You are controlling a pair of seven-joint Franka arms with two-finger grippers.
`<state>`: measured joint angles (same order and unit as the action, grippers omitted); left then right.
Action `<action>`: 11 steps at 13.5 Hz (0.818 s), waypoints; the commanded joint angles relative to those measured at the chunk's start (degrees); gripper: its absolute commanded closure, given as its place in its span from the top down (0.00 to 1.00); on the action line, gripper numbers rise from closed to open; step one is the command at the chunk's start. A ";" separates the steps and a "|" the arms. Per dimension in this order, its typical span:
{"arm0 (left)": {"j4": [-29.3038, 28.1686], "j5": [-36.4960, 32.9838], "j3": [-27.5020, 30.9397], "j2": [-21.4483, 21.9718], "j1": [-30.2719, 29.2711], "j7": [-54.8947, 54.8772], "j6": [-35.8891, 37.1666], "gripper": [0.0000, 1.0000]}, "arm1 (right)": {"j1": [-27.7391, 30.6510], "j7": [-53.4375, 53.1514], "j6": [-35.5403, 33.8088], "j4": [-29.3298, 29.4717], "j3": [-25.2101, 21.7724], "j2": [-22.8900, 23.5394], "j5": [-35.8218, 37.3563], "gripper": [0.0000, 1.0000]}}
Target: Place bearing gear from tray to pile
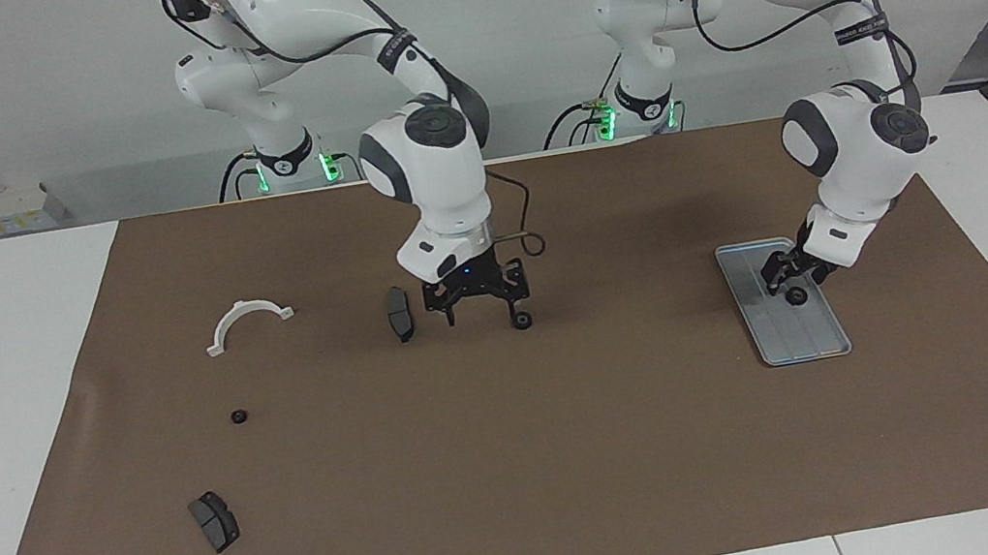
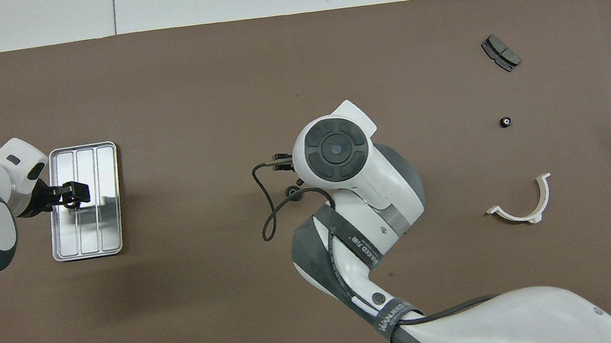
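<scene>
The silver tray (image 1: 807, 338) (image 2: 110, 229) lies at the left arm's end of the table. One black bearing gear (image 1: 796, 297) (image 2: 70, 200) rests on it. My left gripper (image 1: 789, 274) (image 2: 68, 194) is down over that gear, open, with its fingers on either side. The pile is a white half-ring bracket (image 1: 246, 318) (image 2: 523, 207) and one dark brake pad (image 1: 399, 313) (image 1: 214, 521) (image 2: 500, 52). A small gear (image 1: 239, 416) (image 2: 505, 122) lies among them. My right gripper (image 1: 485, 313) hangs open mid-table, one fingertip at another gear (image 1: 521, 321).
Everything sits on a brown mat (image 1: 580, 460) over the white table. In the overhead view my right arm's wrist (image 2: 335, 149) hides most of its own gripper and the nearby brake pad. A black cable loops off that wrist.
</scene>
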<state>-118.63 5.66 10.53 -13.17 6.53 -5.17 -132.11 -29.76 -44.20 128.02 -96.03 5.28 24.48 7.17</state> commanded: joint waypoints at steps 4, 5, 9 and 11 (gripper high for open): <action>-3.81 -0.48 -0.69 -0.19 -0.99 -0.90 -7.54 0.79 | -3.28 -4.31 -0.41 6.64 -0.10 8.12 3.11 1.00; -3.89 -0.48 -0.69 -0.37 -1.08 -0.90 -7.98 0.77 | -3.37 -4.40 0.38 6.12 -0.10 8.57 2.85 1.00; -4.24 -0.48 -0.60 -0.54 -1.08 -0.99 -7.99 0.69 | -4.78 -4.40 1.79 2.69 -0.10 8.66 3.03 0.94; -4.25 -0.48 -0.60 -0.54 -1.08 -0.99 -7.90 0.62 | -4.87 -4.49 1.79 1.55 -0.10 8.31 3.11 0.87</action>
<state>-121.76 5.66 10.51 -14.12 6.40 -5.36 -138.59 -34.63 -47.29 128.45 -92.67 5.27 33.40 8.74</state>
